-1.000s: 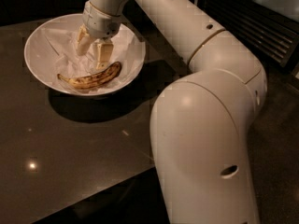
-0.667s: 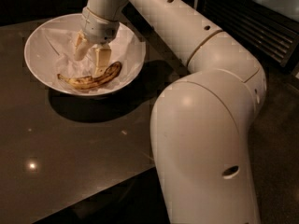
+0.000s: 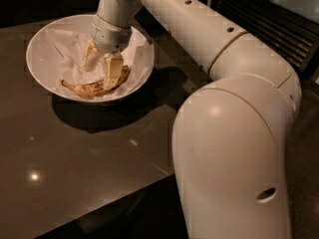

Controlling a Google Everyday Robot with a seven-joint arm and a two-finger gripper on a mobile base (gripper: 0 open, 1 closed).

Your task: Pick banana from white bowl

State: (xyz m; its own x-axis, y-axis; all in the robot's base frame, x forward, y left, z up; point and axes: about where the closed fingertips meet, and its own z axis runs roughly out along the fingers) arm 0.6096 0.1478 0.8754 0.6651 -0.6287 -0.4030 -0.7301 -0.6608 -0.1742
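Note:
The white bowl point(image 3: 45, 78) stands on the dark table at the upper left, lined with crumpled white paper. The banana point(image 3: 89, 88), yellow with brown speckles, lies curved along the bowl's near side. My gripper point(image 3: 101, 69) reaches down into the bowl from above. It is open, with its two pale fingers apart. The right finger point(image 3: 113, 72) stands over the banana's right end and touches or almost touches it. The left finger point(image 3: 89, 58) hangs over the paper behind the banana. The right finger hides part of the banana's right end.
The dark glossy table point(image 3: 75, 153) has its front edge running diagonally at the lower middle. My large white arm point(image 3: 234, 133) fills the right side. A slatted dark panel point(image 3: 279, 24) stands at the upper right.
The gripper has come lower into the bowl, and its right finger now reaches the banana's right end. The banana and the bowl have not moved.

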